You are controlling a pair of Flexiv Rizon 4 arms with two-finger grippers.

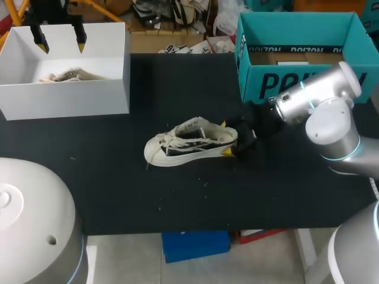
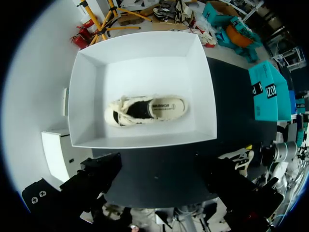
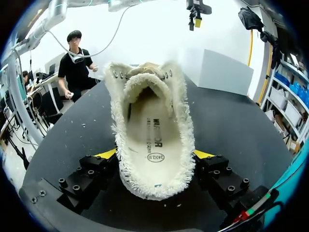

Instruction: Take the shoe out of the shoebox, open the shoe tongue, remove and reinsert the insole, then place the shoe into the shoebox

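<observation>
A cream low-top shoe [image 1: 189, 142] with dark side panels lies on its sole in the middle of the black table, toe toward my left. My right gripper [image 1: 225, 138] stands open at its heel, a yellow tip close on each side. The right wrist view looks into the shoe [image 3: 154, 96], where the printed insole [image 3: 150, 140] lies flat inside. A second cream shoe [image 2: 145, 110] rests in the white shoebox [image 1: 89, 97] at the far left. My left gripper [image 1: 61, 42] hangs open above that box, holding nothing.
A teal cardboard box [image 1: 296, 83] stands open at the far right, just behind my right arm. Bare black tabletop [image 1: 177, 201] stretches in front of the shoe to the near edge and between the two boxes.
</observation>
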